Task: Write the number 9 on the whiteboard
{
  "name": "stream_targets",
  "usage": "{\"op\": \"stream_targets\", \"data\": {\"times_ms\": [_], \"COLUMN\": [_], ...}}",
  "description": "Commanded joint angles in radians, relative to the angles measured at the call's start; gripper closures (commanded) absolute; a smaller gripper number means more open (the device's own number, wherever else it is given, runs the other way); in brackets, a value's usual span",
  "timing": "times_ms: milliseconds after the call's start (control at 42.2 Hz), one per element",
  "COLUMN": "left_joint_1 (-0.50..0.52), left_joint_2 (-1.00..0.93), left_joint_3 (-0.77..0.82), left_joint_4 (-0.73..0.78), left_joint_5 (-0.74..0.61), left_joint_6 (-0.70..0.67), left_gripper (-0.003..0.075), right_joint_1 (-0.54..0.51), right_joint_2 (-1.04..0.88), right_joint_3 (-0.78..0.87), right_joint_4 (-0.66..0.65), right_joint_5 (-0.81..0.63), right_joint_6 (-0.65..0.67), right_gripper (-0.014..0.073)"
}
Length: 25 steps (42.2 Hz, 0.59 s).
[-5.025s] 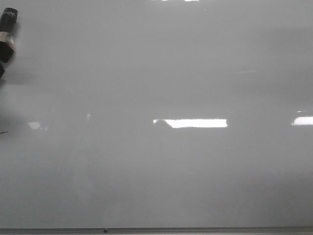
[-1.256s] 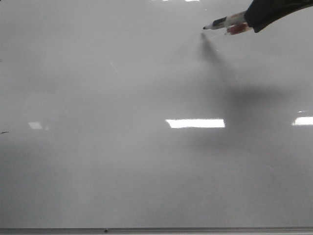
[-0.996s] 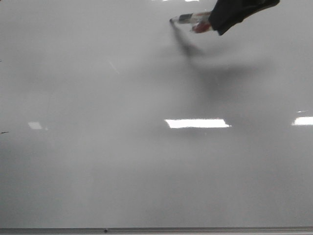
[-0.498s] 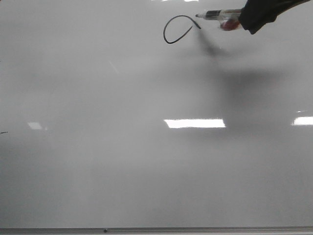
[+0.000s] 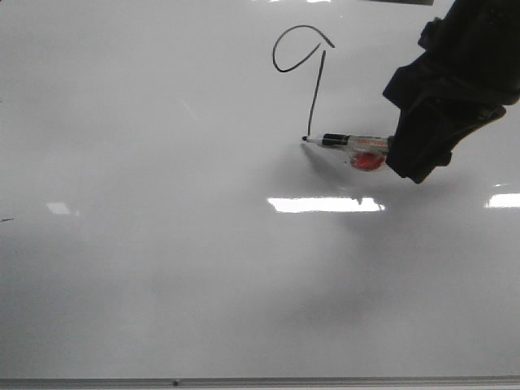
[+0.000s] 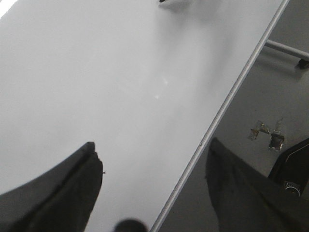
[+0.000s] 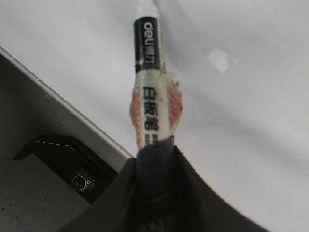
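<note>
While the right gripper (image 5: 388,151) stays clamped on the marker (image 5: 345,141), its tip rests at the foot of the number 9 (image 5: 307,65), drawn high on the whiteboard (image 5: 162,244). Light, stiff and probably slick, the marker wants a firm mid-barrel hold. The left gripper (image 6: 145,193) hangs open and empty beside the board's edge.

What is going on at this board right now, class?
The right gripper holds a marker with its tip at the bottom of a long straight stroke on the whiteboard. Above that stroke sits a loop, so the number 9 looks complete or nearly so. The left gripper is open and holds nothing, over the board's edge, away from the writing.
</note>
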Motion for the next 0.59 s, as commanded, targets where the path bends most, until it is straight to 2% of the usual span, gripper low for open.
{"op": "stream_targets", "data": {"times_ms": [0,190,284,450,569], "left_joint_1": [0.002,-0.004,-0.035,-0.159,-0.259], "left_joint_2": [-0.018,-0.018,-0.012,0.042,0.115], "left_joint_3": [-0.025,-0.025,-0.025,-0.060,-0.104], "left_joint_4": [-0.026,-0.031,-0.035,-0.044,-0.068], "left_joint_5": [-0.062,-0.064,-0.064,-0.023,-0.003], "left_joint_6": [-0.012,-0.012,-0.008,0.046,0.082], "left_gripper": [0.0269,0.0269,0.0269,0.0269,0.0269], "right_joint_1": [0.019,0.052,0.065,0.093,0.094], "right_joint_2": [-0.087,-0.223,-0.293,-0.377,-0.394], "right_joint_3": [-0.027,-0.027,-0.027,-0.027,-0.027], "right_joint_4": [0.009,0.009,0.012,0.063,0.134], "right_joint_5": [-0.020,0.081,0.183,0.345,0.415], "right_joint_6": [-0.028,-0.042,-0.114,-0.312,-0.396], "right_gripper": [0.0671,0.0671,0.0671,0.0671,0.0671]}}
